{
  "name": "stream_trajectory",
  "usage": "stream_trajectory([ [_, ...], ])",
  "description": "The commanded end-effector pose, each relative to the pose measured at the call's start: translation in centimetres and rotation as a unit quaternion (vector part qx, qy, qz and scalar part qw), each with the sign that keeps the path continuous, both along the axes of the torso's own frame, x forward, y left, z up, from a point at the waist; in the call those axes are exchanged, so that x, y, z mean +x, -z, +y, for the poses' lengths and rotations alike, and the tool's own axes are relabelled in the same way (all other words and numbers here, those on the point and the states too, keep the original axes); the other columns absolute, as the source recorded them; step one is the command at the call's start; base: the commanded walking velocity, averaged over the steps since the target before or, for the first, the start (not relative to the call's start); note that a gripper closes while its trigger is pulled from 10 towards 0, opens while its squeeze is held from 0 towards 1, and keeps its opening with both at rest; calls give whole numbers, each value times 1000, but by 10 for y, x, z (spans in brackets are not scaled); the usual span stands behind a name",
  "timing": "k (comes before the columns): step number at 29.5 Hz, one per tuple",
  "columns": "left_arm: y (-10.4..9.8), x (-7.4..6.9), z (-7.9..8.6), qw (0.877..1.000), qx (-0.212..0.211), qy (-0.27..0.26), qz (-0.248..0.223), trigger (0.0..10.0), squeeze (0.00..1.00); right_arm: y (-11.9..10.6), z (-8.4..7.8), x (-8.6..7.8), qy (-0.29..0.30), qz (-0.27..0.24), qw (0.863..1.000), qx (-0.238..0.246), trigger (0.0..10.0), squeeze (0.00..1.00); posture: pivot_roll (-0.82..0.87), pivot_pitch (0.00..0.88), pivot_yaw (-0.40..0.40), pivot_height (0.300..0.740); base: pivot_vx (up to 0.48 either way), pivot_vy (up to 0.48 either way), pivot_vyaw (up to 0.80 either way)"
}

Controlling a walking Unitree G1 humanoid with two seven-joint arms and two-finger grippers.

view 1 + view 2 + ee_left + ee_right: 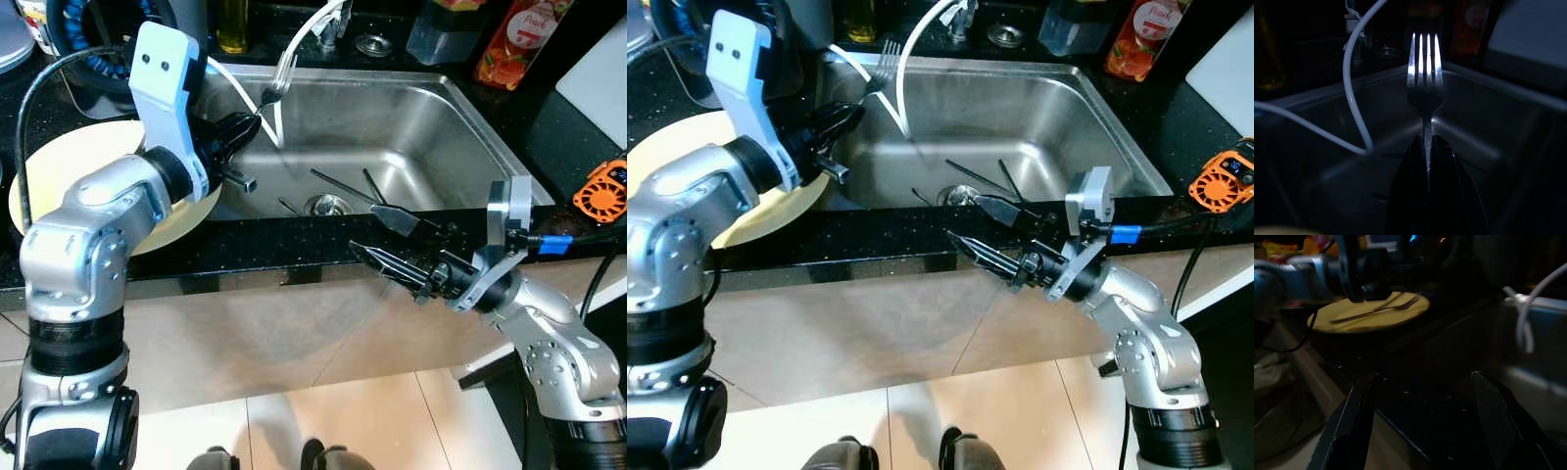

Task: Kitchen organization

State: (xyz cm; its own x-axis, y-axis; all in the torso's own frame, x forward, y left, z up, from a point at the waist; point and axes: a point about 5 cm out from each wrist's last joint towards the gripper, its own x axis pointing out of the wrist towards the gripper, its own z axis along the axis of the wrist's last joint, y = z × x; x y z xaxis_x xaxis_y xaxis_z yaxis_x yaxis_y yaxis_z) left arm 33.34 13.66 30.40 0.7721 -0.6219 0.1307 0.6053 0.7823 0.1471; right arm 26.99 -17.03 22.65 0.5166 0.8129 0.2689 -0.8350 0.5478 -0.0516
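My left gripper (252,123) is shut on the handle of a silver fork (277,82), held tines up over the left side of the steel sink (441,117). The left wrist view shows the fork (1424,68) standing upright between the closed fingers. A pale yellow plate (54,171) lies on the black counter left of the sink, partly hidden by my left arm. In the right wrist view the plate (1347,320) carries two utensils (1376,311). My right gripper (367,231) is open and holds nothing, in front of the counter's front edge, pointing left.
Thin dark utensils (343,184) lie near the sink drain (327,205). A white hose (299,44) arcs over the sink's left side. Bottles and an orange packet (514,39) stand behind the sink. An orange tool (602,191) sits at the right.
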Motion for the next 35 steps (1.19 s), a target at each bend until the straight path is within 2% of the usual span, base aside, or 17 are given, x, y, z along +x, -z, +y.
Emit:
stream_trajectory([
  [1, -1, 4, -8, 1000, 18, 18, -18, 10000, 0, 2, -5, -3, 13, 8, 1000, 0, 10000, 0, 49, 135, -79, 740, 0, 0, -800],
  [5, -6, 15, -13, 997, 49, 27, -56, 10000, 0, 3, -6, -3, 24, 6, 1000, 4, 10000, 0, 43, 133, -71, 740, 0, 0, -800],
  [8, -7, 20, -20, 992, 82, 60, -79, 10000, 0, 3, -7, -3, 35, 2, 999, 4, 10000, 0, 39, 133, -62, 740, 0, 0, 0],
  [14, -7, 27, -30, 983, 106, 111, -103, 10000, 0, 3, -6, -5, 37, 3, 999, 5, 10000, 0, 32, 137, -62, 740, 0, 0, 0],
  [16, -7, 29, -30, 982, 107, 114, -106, 10000, 0, 3, -6, -5, 38, 3, 999, 5, 10000, 0, 32, 137, -62, 740, 0, 0, 0],
  [18, 4, 41, -29, 978, 163, 89, -96, 10000, 0, 4, -6, -9, 30, 4, 1000, 1, 10000, 0, 25, 144, -63, 740, 0, 0, 0],
  [19, 4, 41, -29, 978, 163, 89, -96, 10000, 0, 4, -6, -9, 30, 4, 1000, 1, 10000, 0, 25, 144, -63, 740, 0, 0, 0],
  [22, 18, 54, -18, 974, 208, 52, -73, 10000, 0, 4, -4, -12, 19, 4, 1000, -3, 10000, 0, 20, 150, -66, 740, 0, 0, 0],
  [23, 22, 58, -14, 974, 214, 42, -66, 10000, 0, 3, -4, -13, 17, 4, 1000, -4, 10000, 0, 18, 153, -69, 740, 0, 0, 0],
  [30, 31, 65, -13, 972, 220, 31, -71, 10000, 0, 2, -2, -15, 13, 3, 1000, -7, 10000, 0, 0, 163, -68, 740, 0, 0, 0],
  [32, 34, 68, -14, 975, 210, 34, -65, 10000, 0, 2, -2, -17, 13, 3, 1000, -8, 10000, 0, -5, 164, -65, 740, 0, 0, 0],
  [33, 35, 70, -15, 976, 207, 33, -62, 10000, 376, 2, -2, -18, 14, 4, 1000, -9, 10000, 0, -8, 165, -64, 740, 0, 0, 0],
  [35, 36, 71, -15, 976, 205, 33, -60, 10000, 376, 2, -3, -18, 15, 4, 1000, -9, 10000, 0, -9, 165, -63, 740, 0, 0, 0],
])
